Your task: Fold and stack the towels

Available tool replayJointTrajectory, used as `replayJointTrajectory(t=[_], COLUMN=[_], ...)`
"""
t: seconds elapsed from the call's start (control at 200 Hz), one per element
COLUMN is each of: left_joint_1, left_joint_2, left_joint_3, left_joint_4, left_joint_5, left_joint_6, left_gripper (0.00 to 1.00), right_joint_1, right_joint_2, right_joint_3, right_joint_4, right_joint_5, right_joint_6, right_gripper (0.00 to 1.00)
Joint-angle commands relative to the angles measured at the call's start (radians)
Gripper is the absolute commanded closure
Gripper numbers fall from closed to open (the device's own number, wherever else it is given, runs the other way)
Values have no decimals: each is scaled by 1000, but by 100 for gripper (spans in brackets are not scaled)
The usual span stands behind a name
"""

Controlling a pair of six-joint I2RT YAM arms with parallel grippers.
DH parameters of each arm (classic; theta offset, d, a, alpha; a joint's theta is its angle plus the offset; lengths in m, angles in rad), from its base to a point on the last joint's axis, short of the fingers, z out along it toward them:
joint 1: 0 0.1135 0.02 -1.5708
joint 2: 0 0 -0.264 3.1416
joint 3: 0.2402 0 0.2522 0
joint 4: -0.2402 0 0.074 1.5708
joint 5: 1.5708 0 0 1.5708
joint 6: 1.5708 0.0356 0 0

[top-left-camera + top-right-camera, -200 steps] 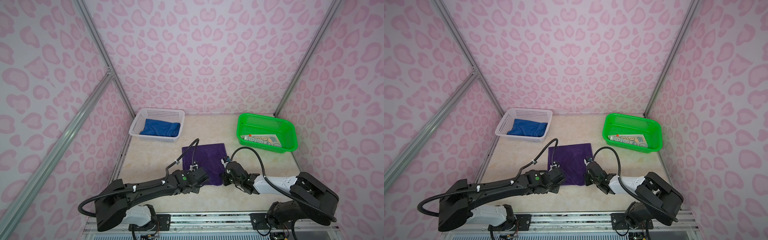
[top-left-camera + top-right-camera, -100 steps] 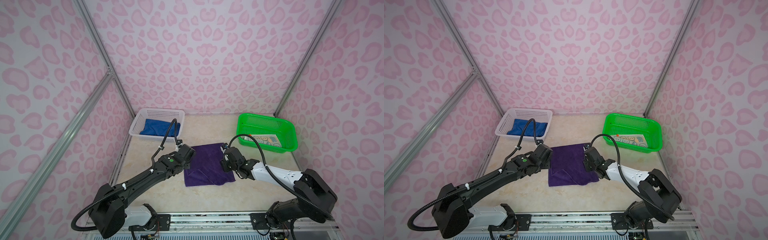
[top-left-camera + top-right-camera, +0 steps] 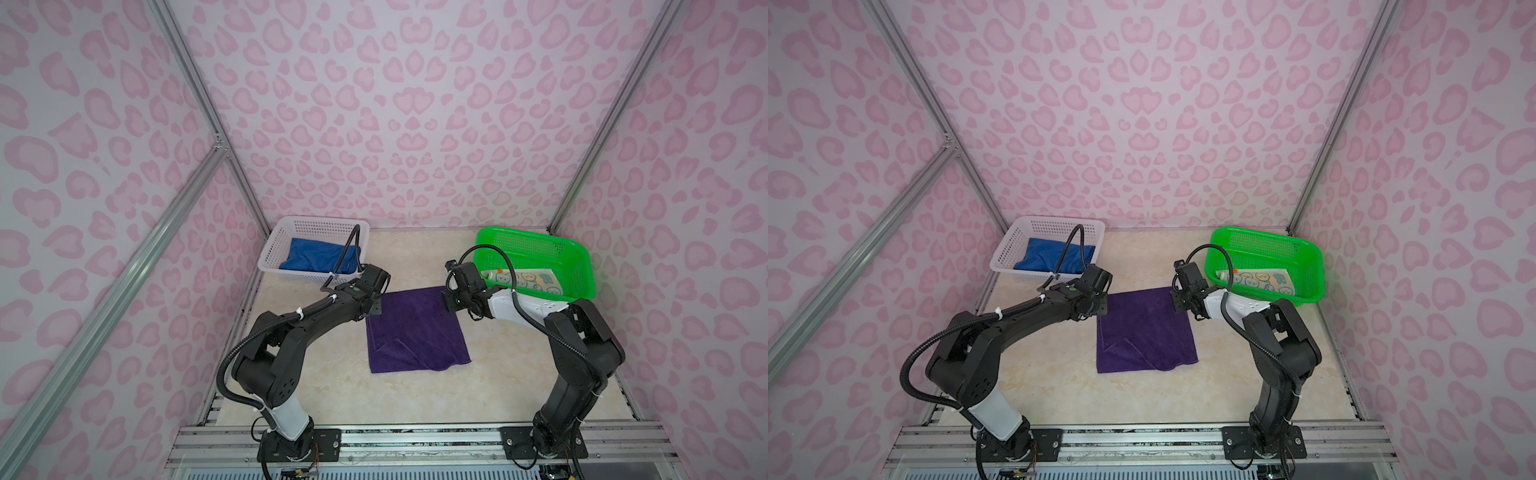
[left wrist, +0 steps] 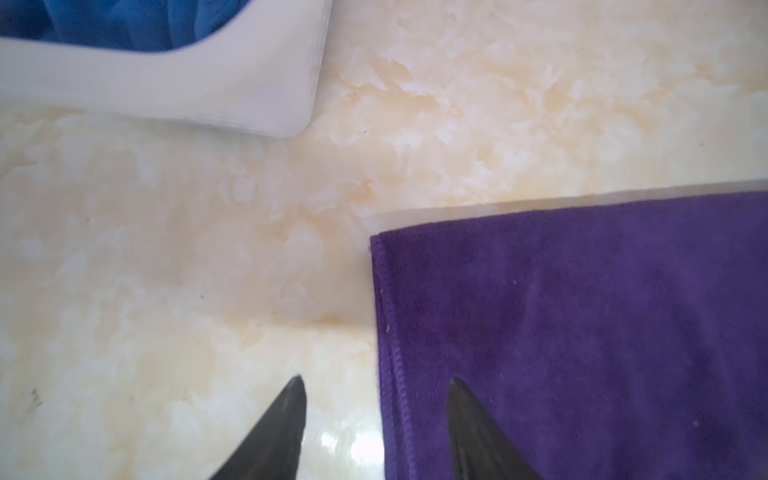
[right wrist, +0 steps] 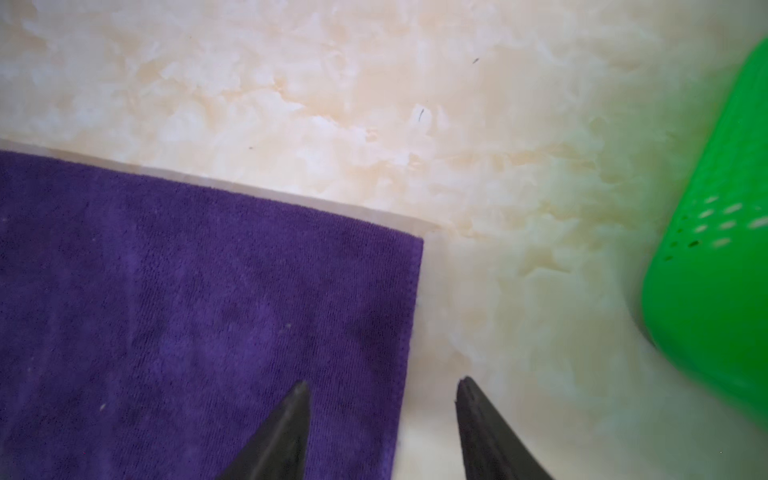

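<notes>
The purple towel (image 3: 415, 328) (image 3: 1144, 332) lies flat mid-table, with a small crease at its near left corner. My left gripper (image 3: 376, 308) (image 4: 376, 380) is open astride the towel's left side edge by the far left corner, one finger over cloth (image 4: 582, 332), one over table. At the far right corner my right gripper (image 3: 451, 305) (image 5: 382, 382) is also open, astride the right edge of the purple towel (image 5: 187, 311). Neither holds anything. The blue towel (image 3: 320, 257) lies in the white basket (image 3: 270, 253). The cream cartoon-print towel (image 3: 528, 282) lies in the green basket (image 3: 582, 266).
The white basket (image 4: 166, 83) stands just beyond my left gripper, with the blue towel (image 4: 104, 20) inside. The green basket (image 5: 715, 291) is close beside my right gripper. Pink patterned walls enclose the table (image 3: 415, 399) on three sides. A metal rail (image 3: 415, 432) runs along the front.
Both grippers have travelled from the purple towel's near edge to its far corners and opened wider. The towel now lies flat with nothing gripping it.
</notes>
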Motion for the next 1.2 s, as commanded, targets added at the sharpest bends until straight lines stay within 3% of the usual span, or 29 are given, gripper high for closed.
replayJointTrajectory(t=[0.0,0.495,0.83,0.975,1.195], left_joint_1=[21,85,86,86,85], left_joint_2=[60,261,314,327,316], left_joint_3=[49,175,183,181,158], left_joint_4=[51,79,67,67,67], left_joint_5=[24,60,61,74,103], left_joint_6=[33,60,52,54,43], left_gripper=[43,45,53,63,91], right_joint_1=[-5,-50,-51,-51,-55], right_joint_2=[49,208,265,269,260], right_joint_3=[47,205,237,220,212], right_joint_4=[16,-9,-30,-18,-13], right_joint_5=[-26,-68,-96,-102,-102], right_joint_6=[-16,-11,-10,-3,-3], right_gripper=[43,44,57,71,89])
